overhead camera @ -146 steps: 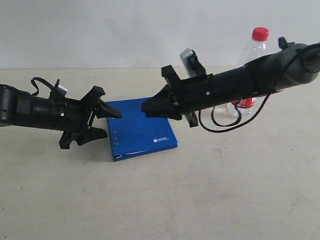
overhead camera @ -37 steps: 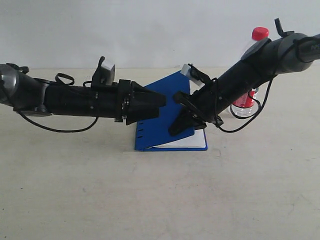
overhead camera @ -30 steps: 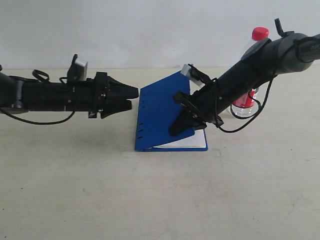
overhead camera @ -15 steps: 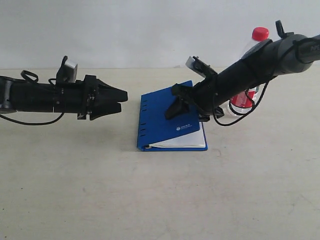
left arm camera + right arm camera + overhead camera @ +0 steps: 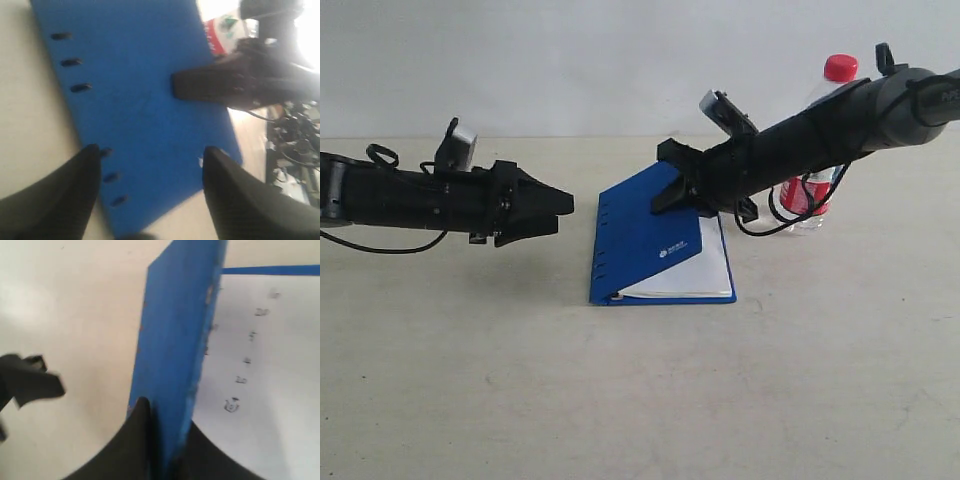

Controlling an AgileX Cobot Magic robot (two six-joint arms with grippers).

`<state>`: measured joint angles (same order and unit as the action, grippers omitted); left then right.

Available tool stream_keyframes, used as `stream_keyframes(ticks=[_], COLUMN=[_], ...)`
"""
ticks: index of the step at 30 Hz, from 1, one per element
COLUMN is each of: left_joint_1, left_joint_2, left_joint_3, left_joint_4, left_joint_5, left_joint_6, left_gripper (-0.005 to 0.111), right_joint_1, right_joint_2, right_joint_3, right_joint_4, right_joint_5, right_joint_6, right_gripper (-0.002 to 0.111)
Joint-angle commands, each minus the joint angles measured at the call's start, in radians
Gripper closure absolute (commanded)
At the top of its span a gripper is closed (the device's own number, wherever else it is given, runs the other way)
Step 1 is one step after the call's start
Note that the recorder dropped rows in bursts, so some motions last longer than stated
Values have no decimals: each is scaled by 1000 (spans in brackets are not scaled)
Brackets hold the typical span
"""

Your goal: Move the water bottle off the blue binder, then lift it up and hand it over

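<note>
The right gripper (image 5: 668, 186) pinches the free edge of the flat, rigid bright-blue ring binder (image 5: 604, 268), holding its cover (image 5: 650, 228) tilted above matte white pages (image 5: 695, 275). The left gripper (image 5: 562, 212), jaws spread, hovers apart on the spine side, probably ready to receive. The small clear plastic red-capped water bottle (image 5: 823, 98) stands upright behind, off the binder.

The black right arm (image 5: 820, 135) hides much of the clear red-capped plastic water bottle (image 5: 825, 92); the white logo (image 5: 672, 251) on the flat bright-blue ring binder (image 5: 640, 240) is unreadably small.
</note>
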<state>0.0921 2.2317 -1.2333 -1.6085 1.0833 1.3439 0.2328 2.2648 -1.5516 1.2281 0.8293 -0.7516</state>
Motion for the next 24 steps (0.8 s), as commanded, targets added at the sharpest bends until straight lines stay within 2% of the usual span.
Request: stream_keyframes(ticks=[1,4,7,12,24], left_joint_1=[5,6,6,6,36], left_joint_2=[18,73,126,179,181], left_joint_3=[-4,-4,-4,-4,-4], left_joint_4=[-49,-134,-136,-136,-136], left_joint_5=[-18,76,119,138,138], left_joint_6=[-12,-12,-20,-25,-9], left_gripper=[51,51,51,51,51], right_joint_1=[-3,-3,-3,-3,-3], right_joint_2=[-2,-8,-28,-79,-91], right_joint_3=[4,4,4,4,4], right_joint_4=[14,74,131,170,172], right_joint_5=[177,316,392,386,374], right_joint_6=[-193,-243,-296,-322,-313], right_gripper=[109,109,109,109,109])
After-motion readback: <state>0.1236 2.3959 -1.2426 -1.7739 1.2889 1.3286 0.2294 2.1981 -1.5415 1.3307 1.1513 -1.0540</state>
